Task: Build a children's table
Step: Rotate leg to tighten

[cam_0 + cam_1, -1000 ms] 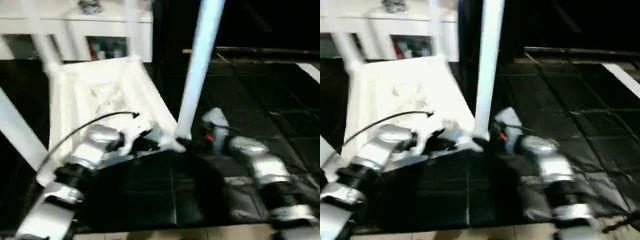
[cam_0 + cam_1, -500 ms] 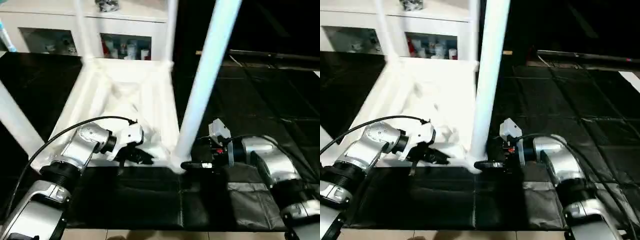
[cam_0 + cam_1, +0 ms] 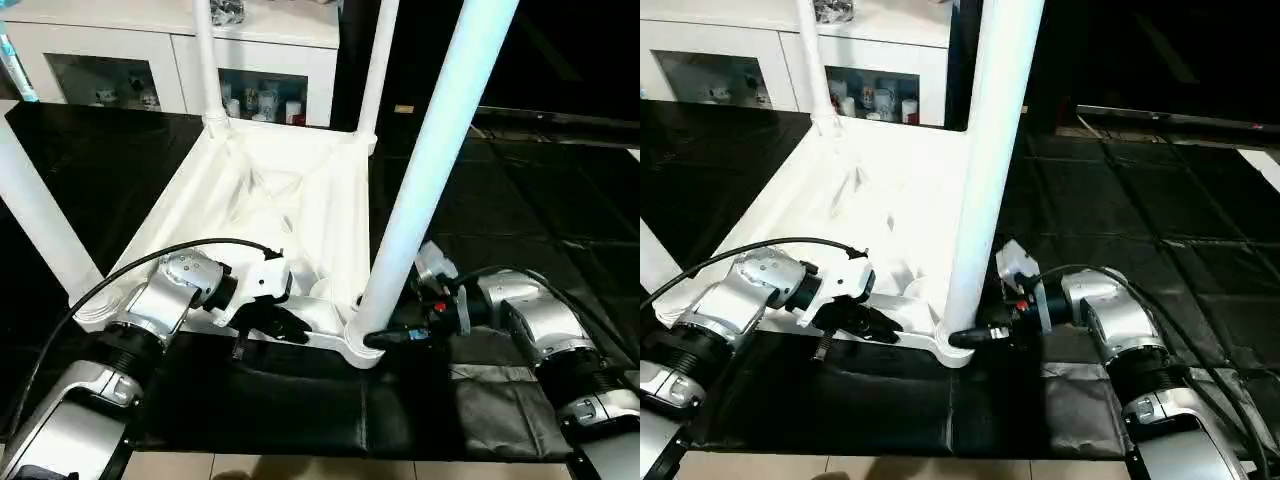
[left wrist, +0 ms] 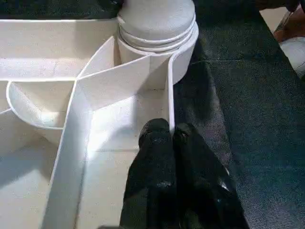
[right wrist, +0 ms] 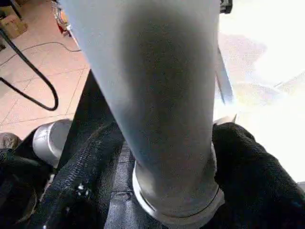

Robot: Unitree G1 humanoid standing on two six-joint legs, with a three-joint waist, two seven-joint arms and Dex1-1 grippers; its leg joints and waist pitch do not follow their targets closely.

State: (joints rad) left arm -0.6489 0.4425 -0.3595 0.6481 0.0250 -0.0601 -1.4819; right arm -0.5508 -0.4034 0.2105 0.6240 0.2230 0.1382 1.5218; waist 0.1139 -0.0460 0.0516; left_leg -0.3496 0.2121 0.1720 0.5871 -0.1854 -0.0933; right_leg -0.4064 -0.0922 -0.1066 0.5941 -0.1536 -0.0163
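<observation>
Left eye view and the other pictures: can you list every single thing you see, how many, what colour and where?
White ribbed plastic table top: one, white, upside down on the mat.
White plastic tube legs: four, white, standing up from the top's corner sockets.
Black floor mat: one, black, under the table.
White cabinet with glass doors: one, white, behind the table.
Small things in the cabinet: several, mixed colours, too small to name.
Tiled floor: pale, at the mat's near edge.
Black cable: one, arching over the left forearm.
Silver forearms: two, either side.
Left gripper: black, pinching the top's near rim.
Right gripper: black, around the near right leg's base.
</observation>
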